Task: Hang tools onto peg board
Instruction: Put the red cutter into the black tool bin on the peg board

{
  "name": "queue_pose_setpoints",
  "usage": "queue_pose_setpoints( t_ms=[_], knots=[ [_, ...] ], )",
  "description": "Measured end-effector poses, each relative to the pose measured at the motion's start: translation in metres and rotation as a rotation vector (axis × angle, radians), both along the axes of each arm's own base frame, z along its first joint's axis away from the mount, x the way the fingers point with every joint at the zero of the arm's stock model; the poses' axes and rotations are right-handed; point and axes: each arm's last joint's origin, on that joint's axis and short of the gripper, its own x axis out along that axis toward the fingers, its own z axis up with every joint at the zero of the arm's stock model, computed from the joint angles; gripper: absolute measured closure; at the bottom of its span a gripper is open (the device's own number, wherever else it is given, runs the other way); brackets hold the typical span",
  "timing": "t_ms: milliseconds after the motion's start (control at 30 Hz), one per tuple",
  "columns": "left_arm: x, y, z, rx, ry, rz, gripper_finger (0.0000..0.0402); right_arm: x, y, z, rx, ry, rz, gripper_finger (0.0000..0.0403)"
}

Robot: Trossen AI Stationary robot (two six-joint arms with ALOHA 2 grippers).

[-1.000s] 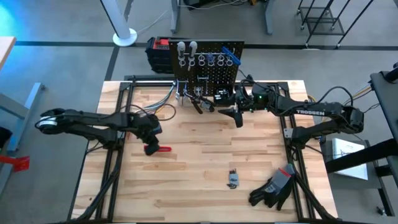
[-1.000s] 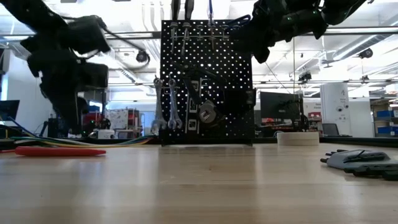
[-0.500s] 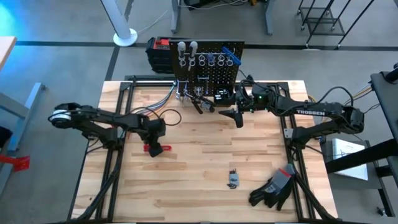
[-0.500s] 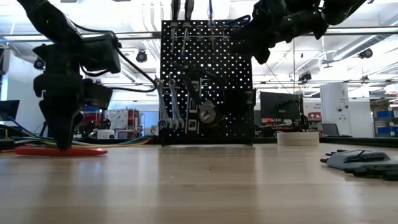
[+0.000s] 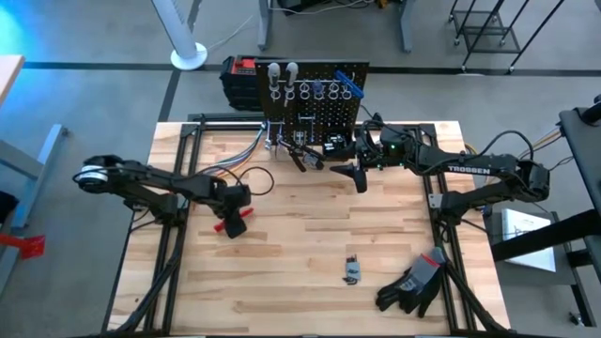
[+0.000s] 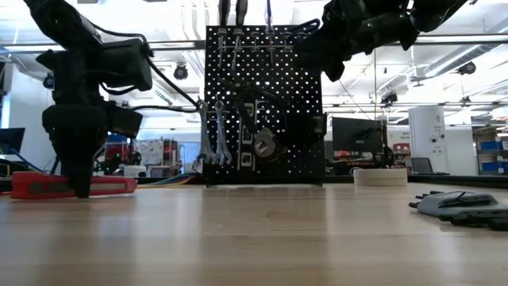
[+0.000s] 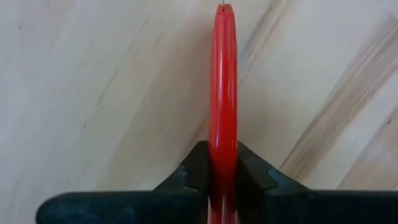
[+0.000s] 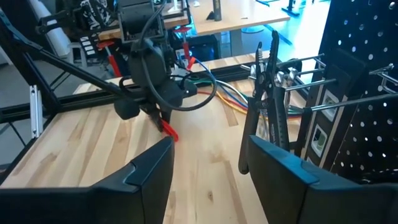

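My left gripper [image 5: 231, 218] is down at the pale wooden bench [image 5: 300, 291], fingers [image 7: 198, 163] pinching the slim red-handled tool [image 7: 223, 87] from both sides so it can be lifted toward the upright black perforated peg board [image 6: 264, 103]. It lies flat, well apart from the board. My right gripper [image 5: 360, 174] hangs near the board, fingers [image 8: 149, 171] spread and, as far as I can tell, empty.

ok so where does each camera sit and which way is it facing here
High view: above the table, looking down at a slant toward the peg board; both arms show, left pincer shut on the red tool.
Low view: table height, facing the peg board; both arms show.
Left wrist view: looks down at the wood; its fingers clamp the red tool.
Right wrist view: beside the peg board, facing the left arm; right pincer open.
All four show the red tool.
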Motion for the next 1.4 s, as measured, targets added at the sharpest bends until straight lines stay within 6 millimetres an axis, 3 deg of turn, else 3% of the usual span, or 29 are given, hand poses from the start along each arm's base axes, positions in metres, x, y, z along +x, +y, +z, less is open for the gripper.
queue_pose_setpoints(
  t_ms=[100,233,367,567,667,767,833,1133,1233,1400],
  knots=[
    [0.005,0.0,0.01,0.024,-0.046,-0.012,0.0373,-0.001,0.0,0.002,0.003,-0.006,-0.001,0.0221],
    [0.015,0.001,0.028,0.072,-0.239,-0.008,0.0373,-0.004,0.003,0.003,0.004,0.0,0.007,0.0237],
    [0.025,-0.001,0.035,0.066,-0.499,-0.085,0.0373,-0.008,0.009,-0.022,0.05,0.033,0.022,0.0242],
    [0.048,-0.002,0.044,0.091,-0.915,-0.17,0.0373,-0.012,0.028,-0.056,0.207,-0.135,0.045,0.0254],
    [0.06,-0.001,0.048,0.12,-1.077,-0.174,0.0373,-0.014,0.037,-0.065,0.242,-0.196,0.068,0.0299],
    [0.073,0.0,0.047,0.144,-1.19,-0.179,0.0373,-0.012,0.047,-0.075,0.247,-0.167,0.12,0.0368],
    [0.084,0.0,0.051,0.171,-1.288,-0.169,0.0373,-0.008,0.056,-0.082,0.233,-0.139,0.16,0.0393],
    [0.129,0.002,0.038,0.252,-1.434,-0.01,0.0373,0.009,0.085,-0.098,0.194,-0.224,0.142,0.0313],
    [0.143,0.002,0.028,0.246,-1.431,0.041,0.0373,0.012,0.092,-0.106,0.113,-0.197,0.12,0.0327],
    [0.165,0.001,0.017,0.16,-1.443,0.121,0.0373,0.015,0.096,-0.118,0.025,-0.148,0.043,0.0394]
  ],
)
